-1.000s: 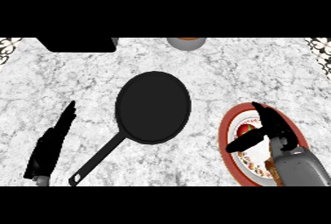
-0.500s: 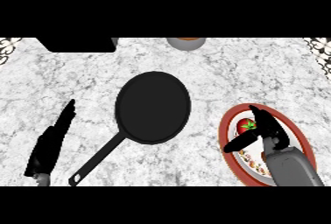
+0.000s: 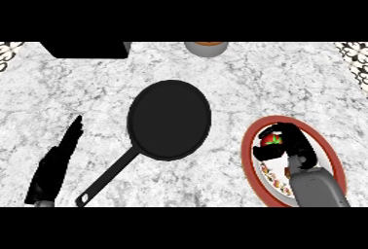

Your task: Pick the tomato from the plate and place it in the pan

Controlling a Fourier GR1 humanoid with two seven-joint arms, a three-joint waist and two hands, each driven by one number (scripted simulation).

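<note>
A red tomato (image 3: 272, 140) with a green top lies on the red-rimmed plate (image 3: 253, 146) at the right. My right hand (image 3: 296, 146) is over the plate with its fingers and thumb curled round the tomato, hiding most of it. The black pan (image 3: 170, 119) sits mid-counter, its handle (image 3: 108, 180) pointing toward the lower left; nothing is in it. My left hand (image 3: 57, 163) rests at the lower left with straight fingers pointing up, holding nothing.
A black box (image 3: 84, 49) sits at the counter's far left edge. A grey cup with an orange inside (image 3: 207, 47) stands at the far edge, centre. Patterned cloth shows at the top corners (image 3: 356, 56). The counter is white marble.
My right hand has drawn in over the plate and its fingers have curled round the tomato. The left hand and the pan have stayed still.
</note>
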